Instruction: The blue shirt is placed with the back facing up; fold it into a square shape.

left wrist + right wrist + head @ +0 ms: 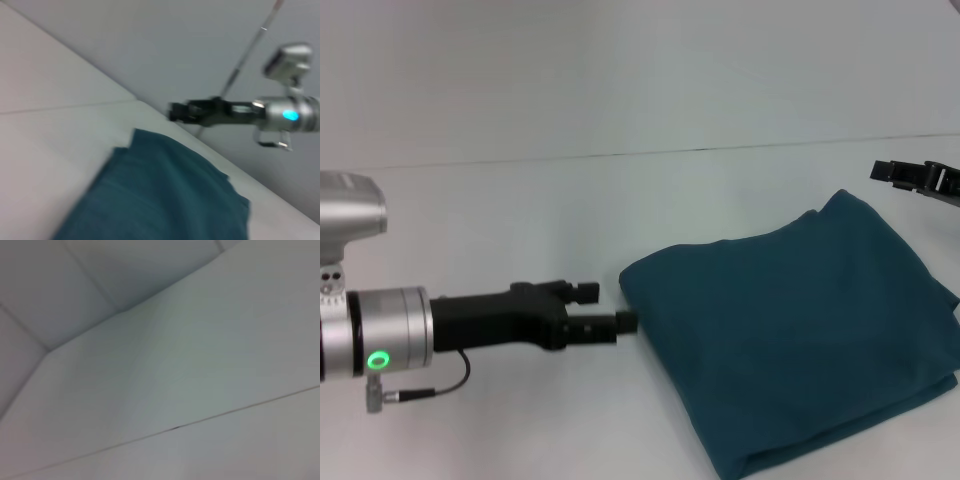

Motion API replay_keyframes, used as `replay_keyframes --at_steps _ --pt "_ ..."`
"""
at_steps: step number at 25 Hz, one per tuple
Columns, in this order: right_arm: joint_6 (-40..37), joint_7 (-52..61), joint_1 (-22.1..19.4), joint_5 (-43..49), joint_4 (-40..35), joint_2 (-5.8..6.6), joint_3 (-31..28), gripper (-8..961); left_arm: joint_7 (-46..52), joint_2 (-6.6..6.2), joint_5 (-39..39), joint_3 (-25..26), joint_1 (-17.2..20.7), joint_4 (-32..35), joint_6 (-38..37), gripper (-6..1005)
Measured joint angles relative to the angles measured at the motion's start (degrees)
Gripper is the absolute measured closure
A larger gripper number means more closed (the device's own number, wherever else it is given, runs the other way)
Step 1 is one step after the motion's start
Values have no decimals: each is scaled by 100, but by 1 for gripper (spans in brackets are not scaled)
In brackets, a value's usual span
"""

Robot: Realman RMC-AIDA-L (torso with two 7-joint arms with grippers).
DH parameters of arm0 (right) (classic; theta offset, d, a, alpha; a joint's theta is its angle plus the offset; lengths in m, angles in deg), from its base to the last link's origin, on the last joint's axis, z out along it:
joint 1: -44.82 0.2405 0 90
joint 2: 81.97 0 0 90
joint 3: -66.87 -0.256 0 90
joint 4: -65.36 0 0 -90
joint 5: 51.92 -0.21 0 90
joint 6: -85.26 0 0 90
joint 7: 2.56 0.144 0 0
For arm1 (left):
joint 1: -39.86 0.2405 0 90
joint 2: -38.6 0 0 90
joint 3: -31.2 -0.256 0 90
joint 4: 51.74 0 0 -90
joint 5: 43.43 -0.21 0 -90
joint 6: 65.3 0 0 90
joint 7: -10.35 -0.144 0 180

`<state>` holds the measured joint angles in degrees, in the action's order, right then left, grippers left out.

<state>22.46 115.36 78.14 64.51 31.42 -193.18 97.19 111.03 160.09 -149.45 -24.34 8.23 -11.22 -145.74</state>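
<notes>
The blue shirt [800, 330] lies folded into a thick, roughly square bundle on the white table, to the right of centre in the head view. The left wrist view also shows the blue shirt [165, 195], plain side up. My left gripper [608, 307] reaches in above the table from the left, open and holding nothing. In the head view its nearer fingertip [626, 322] is right at the shirt's left edge. My right gripper [905, 176] hovers above the table beyond the shirt's far right corner, clear of the cloth. The left wrist view shows that right gripper [180, 111] too, raised above the far edge.
The white table [520, 200] stretches bare to the left of and behind the shirt, with a thin seam line [620, 153] across its far part. The right wrist view shows only white surface and a seam line [175, 428].
</notes>
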Motion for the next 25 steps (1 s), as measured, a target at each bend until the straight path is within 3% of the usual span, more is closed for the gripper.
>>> replay_keyframes --at_steps 6,10,13,15,21,25 --pt "-1125 211 -190 -20 -146 265 -82 458 666 -4 -22 68 -300 -326 836 89" --pt "-1555 429 -328 -20 -462 312 -133 258 1185 -23 -71 18 -544 -579 1202 89" --pt "-1820 469 -401 -19 -645 328 -216 233 1327 -25 -98 6 -603 -648 1302 89" --pt "-1945 470 -415 -19 -687 342 -267 216 1912 -2 -231 -9 -865 -961 1776 89" --pt "-2027 390 -404 -23 -694 365 -281 208 2206 41 -249 -23 -1231 -1507 2195 90" --pt "-2033 320 -363 -27 -696 363 -273 208 2210 171 -253 -70 -1327 -1640 2461 89"
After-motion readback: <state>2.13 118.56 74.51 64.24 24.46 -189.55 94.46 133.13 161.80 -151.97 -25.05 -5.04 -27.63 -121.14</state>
